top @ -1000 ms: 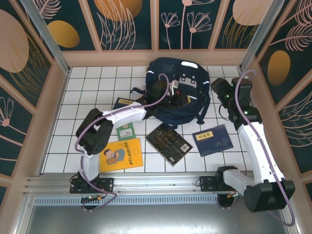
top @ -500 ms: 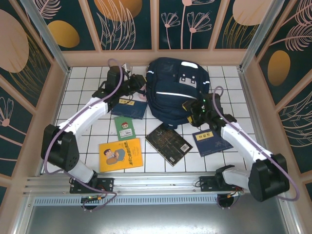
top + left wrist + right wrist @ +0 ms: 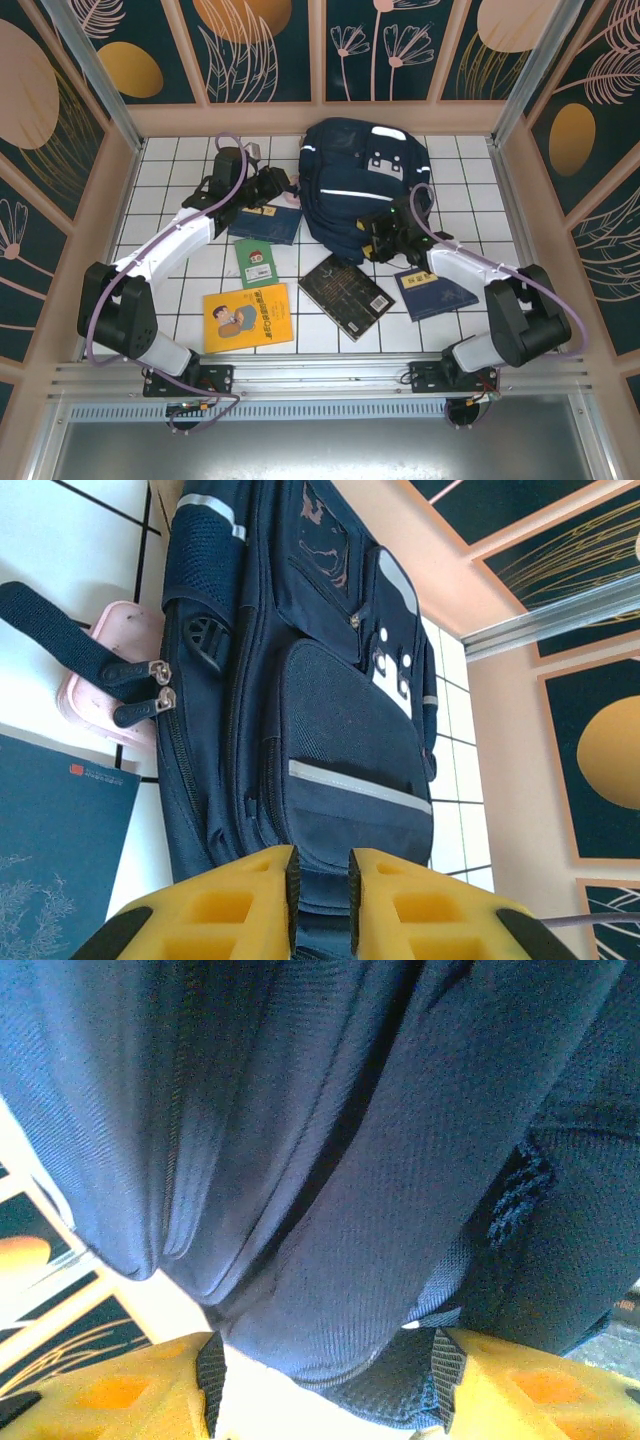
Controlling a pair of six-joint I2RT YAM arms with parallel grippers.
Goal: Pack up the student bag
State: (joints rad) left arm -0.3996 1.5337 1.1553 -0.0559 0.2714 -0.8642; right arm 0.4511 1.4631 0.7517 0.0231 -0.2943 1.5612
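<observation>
The bag (image 3: pixel 365 185) lies flat at the far middle of the bench (image 3: pixel 170 170), pockets up, with the books outside it on the near side; the step in hand is judged to be taking hold of the bag so that it can be opened. The right fingers (image 3: pixel 520 1385) are set wide at the bag's near edge, with a thick fold of navy cloth between them that is not yet pinched. The left fingers (image 3: pixel 230 905) are at its left side, only narrowly apart; dark cloth shows in the gap, and whether it is gripped cannot be told. For a sound hold, the right grip is best closed deep on the whole fold rather than on its tip, since soft cloth is likely to slide out; any lift should be kept small and straight, as the bag will probably sag. The zip pulls (image 3: pixel 158 670) hang at the left side beside a strap (image 3: pixel 50 620) that lies across a pink case (image 3: pixel 90 685); one pull alone is judged the better target for the left fingers, to be drawn along the zip line while the bag is held against it. The dark book (image 3: pixel 346 290) and the blue book (image 3: pixel 435 288) lie close by the right arm, which should not be allowed to sweep them.
</observation>
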